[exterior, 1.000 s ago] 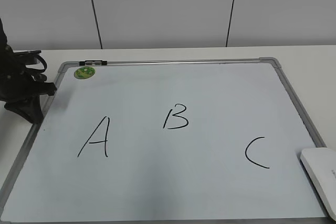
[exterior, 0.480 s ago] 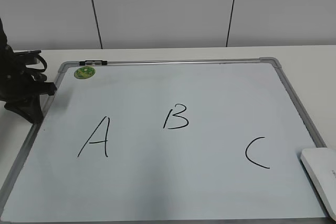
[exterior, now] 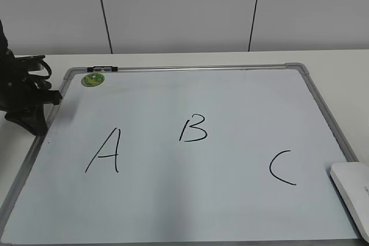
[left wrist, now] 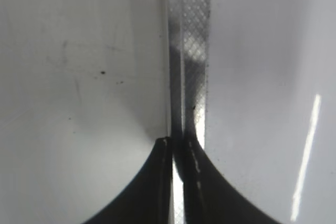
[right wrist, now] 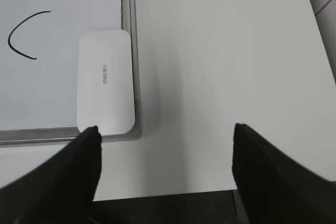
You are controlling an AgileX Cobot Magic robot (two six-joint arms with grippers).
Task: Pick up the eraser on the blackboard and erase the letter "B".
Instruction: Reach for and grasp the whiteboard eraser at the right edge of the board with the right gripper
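Note:
The blackboard (exterior: 230, 102) is a white board with a grey frame, lying flat. The black letter "B" (exterior: 192, 129) is at its middle, between "A" (exterior: 105, 152) and "C" (exterior: 281, 167). The white eraser (exterior: 354, 195) lies on the board's near right corner; it also shows in the right wrist view (right wrist: 104, 81), beside the frame (right wrist: 129, 24). My right gripper (right wrist: 164, 128) is open and empty above the bare table, right of the eraser; it is out of the exterior view. My left gripper (left wrist: 178, 141) is shut and empty, over the board's left frame (left wrist: 189, 51).
A round green magnet (exterior: 91, 79) and a black clip (exterior: 102, 69) sit at the board's far left corner. The left arm (exterior: 23, 93) stands at the board's left edge. The table's front edge (right wrist: 173, 195) runs just below the right gripper.

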